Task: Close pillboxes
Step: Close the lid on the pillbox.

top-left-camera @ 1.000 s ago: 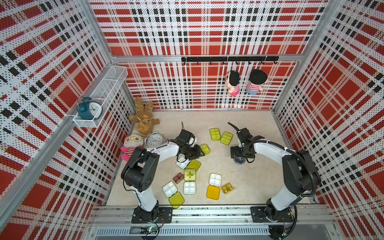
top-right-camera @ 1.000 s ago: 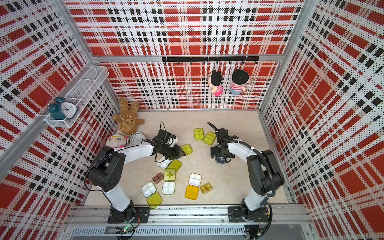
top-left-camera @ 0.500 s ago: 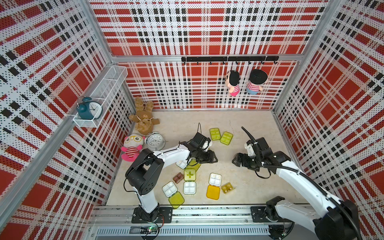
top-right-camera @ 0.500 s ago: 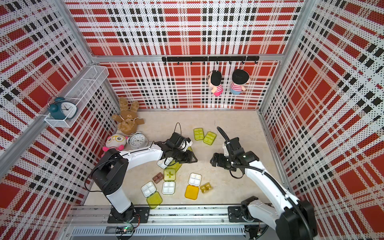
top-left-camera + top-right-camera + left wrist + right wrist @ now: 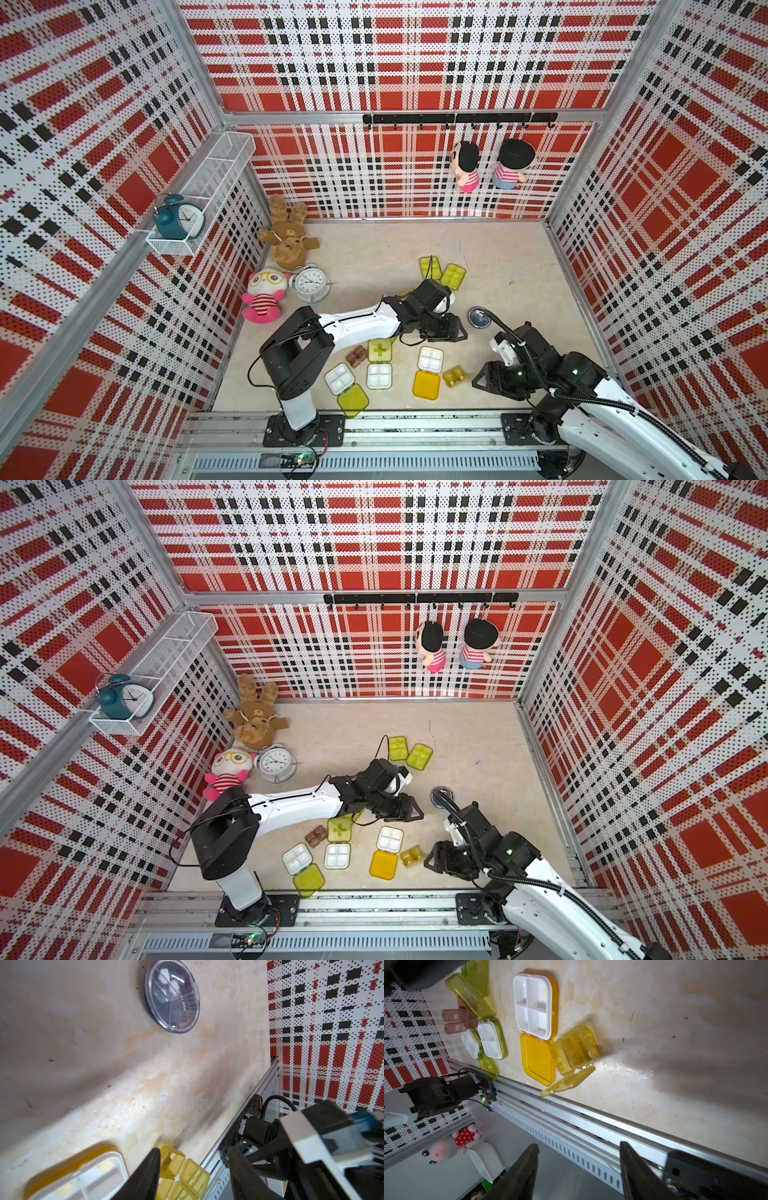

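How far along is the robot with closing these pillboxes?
Looks done: two lime-lidded square pillboxes at the back and the round navy pillbox with its clear lid are shut. In hand: nothing gripped; the open right gripper hangs near the small amber pillbox, whose lid is open; the left gripper is open too. Remaining: at least that one, the orange-lidded white tray and a lime-lidded white tray.

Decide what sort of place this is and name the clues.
Likely a staged robot test cell: plaid perforated walls enclose the table, robot arms mount on a metal rail, hanging dolls are props.
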Controlling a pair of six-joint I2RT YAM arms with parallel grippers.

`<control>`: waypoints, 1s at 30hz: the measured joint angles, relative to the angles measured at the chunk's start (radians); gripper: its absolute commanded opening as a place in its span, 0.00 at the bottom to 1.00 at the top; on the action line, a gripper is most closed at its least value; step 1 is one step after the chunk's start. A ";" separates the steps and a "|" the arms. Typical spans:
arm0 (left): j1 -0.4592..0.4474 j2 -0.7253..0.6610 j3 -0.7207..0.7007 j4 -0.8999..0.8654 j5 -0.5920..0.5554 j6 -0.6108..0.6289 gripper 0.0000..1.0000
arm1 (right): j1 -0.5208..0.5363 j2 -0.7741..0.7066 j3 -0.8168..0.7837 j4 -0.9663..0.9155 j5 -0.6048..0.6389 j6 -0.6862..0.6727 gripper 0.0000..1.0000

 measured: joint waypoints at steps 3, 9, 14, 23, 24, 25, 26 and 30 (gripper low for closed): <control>-0.023 0.002 -0.013 0.020 -0.016 -0.045 0.50 | 0.004 0.014 -0.058 0.021 -0.009 0.023 0.57; -0.034 0.034 -0.013 0.057 -0.039 -0.085 0.43 | 0.017 0.117 -0.076 0.150 -0.011 0.032 0.55; -0.034 0.078 -0.014 0.063 -0.051 -0.092 0.41 | 0.019 0.243 -0.057 0.210 0.024 0.007 0.55; -0.037 0.090 -0.056 0.065 -0.064 -0.091 0.41 | 0.019 0.314 -0.018 0.266 0.054 -0.021 0.55; -0.037 0.090 -0.064 0.064 -0.065 -0.091 0.41 | 0.019 0.327 -0.016 0.271 0.057 -0.023 0.55; -0.037 0.090 -0.072 0.063 -0.066 -0.091 0.40 | 0.019 0.337 -0.014 0.275 0.059 -0.026 0.55; -0.037 0.090 -0.079 0.062 -0.066 -0.091 0.39 | 0.019 0.345 -0.013 0.277 0.062 -0.026 0.55; -0.037 0.089 -0.092 0.058 -0.073 -0.092 0.38 | 0.019 0.360 -0.012 0.298 0.069 -0.026 0.55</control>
